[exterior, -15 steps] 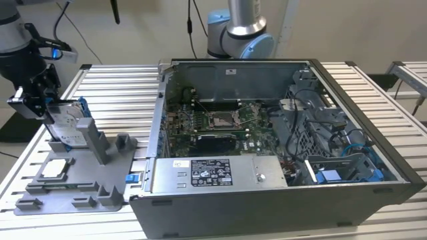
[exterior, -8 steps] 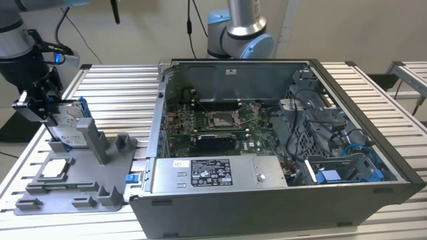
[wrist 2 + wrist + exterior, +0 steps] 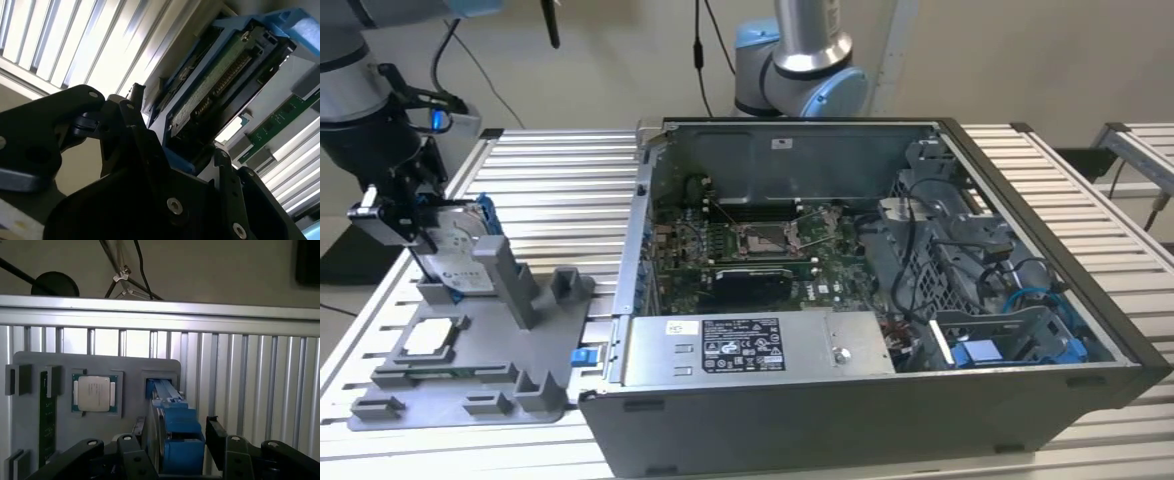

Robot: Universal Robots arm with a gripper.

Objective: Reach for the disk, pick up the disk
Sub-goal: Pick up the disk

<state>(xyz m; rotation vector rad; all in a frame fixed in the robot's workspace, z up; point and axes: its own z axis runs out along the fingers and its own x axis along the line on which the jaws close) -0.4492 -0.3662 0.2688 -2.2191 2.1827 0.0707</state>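
At the exterior view's left, the gripper (image 3: 414,232) hung over the grey fixture (image 3: 467,365) on the slatted surface (image 3: 560,160). Its jaws were spread to either side of the disk (image 3: 456,255), which stood on edge in a fixture slot. In the first wrist view a thin gap showed between its blue rail (image 3: 177,440) and one jaw. The small chip (image 3: 434,335) lay nearby, and the open computer case (image 3: 881,400) sat further right.

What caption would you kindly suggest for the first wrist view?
Gripper flanking the blue-railed disk, standing on edge in the grey fixture.
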